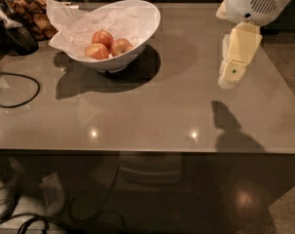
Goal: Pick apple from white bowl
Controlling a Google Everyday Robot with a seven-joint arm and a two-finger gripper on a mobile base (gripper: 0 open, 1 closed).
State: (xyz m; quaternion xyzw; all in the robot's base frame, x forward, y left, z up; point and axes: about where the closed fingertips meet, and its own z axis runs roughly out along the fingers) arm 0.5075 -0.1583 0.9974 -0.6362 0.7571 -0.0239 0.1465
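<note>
White and glossy, the large bowl with a slanted uneven rim [149, 21] stands on the far left part of the smooth grey-brown tabletop [152, 116]. It is lined with crumpled white paper [69, 26] that sticks out over its left edge. Three apples lie together on the paper inside. The small dull brownish-red apple with a pale yellowish patch [121, 46] is the right-hand one. It touches the brighter red apple [103, 37] behind it and sits close beside the orange-yellow streaked apple [95, 51] at the front left. The cream-coloured gripper [229, 78] hangs from the white arm housing [256, 1] above the right side of the table, pointing down, well apart from the bowl; whether it is spread or pressed together cannot be told. Its dark shadow [227, 126] falls on the tabletop nearer the front edge. A black cable [38, 87] loops on the table's left side
</note>
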